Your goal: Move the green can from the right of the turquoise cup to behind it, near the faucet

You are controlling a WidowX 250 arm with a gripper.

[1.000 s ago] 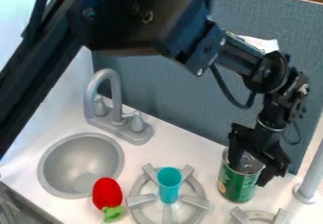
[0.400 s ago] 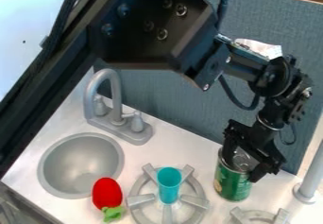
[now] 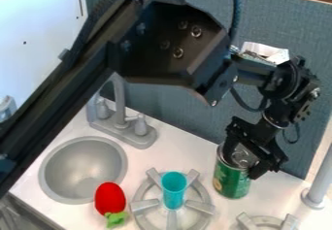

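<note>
Green can (image 3: 231,181) below tool (image 3: 241,163), its top clasped between both fingers.

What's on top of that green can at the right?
Two black jaws straddle the green can at its top. Part of its silvery end shows between them; the jaws cover the rest.

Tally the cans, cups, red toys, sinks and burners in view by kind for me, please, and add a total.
Can: 1
Cup: 1
Red toy: 1
Sink: 1
Burners: 2, one cut off by the bottom edge
Total: 6
</note>
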